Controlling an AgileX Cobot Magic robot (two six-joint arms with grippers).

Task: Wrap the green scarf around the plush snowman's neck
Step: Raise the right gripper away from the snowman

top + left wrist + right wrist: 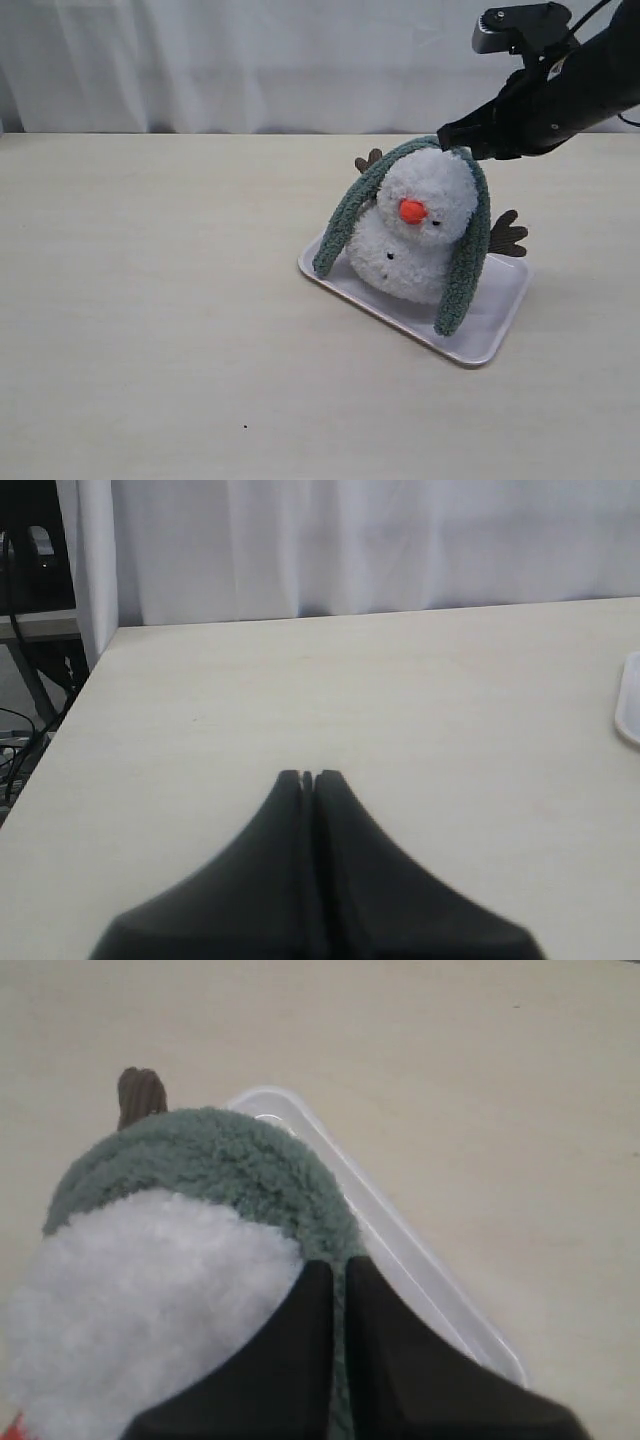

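Observation:
The plush snowman sits upright in a white tray, its orange nose facing the front. The green scarf is draped over the back of its head, with one end hanging down each side to the tray. My right gripper is at the top of the head, on the right side. In the right wrist view that gripper is shut on the green scarf, and green fuzz shows between its fingers beside the white head. The neck shows between the hanging ends. My left gripper is shut on nothing above bare table.
Brown twig arms stick out behind the scarf ends. The tray's rim runs well below my right gripper. A white curtain hangs behind the table. The tray's edge shows at the side of the left wrist view.

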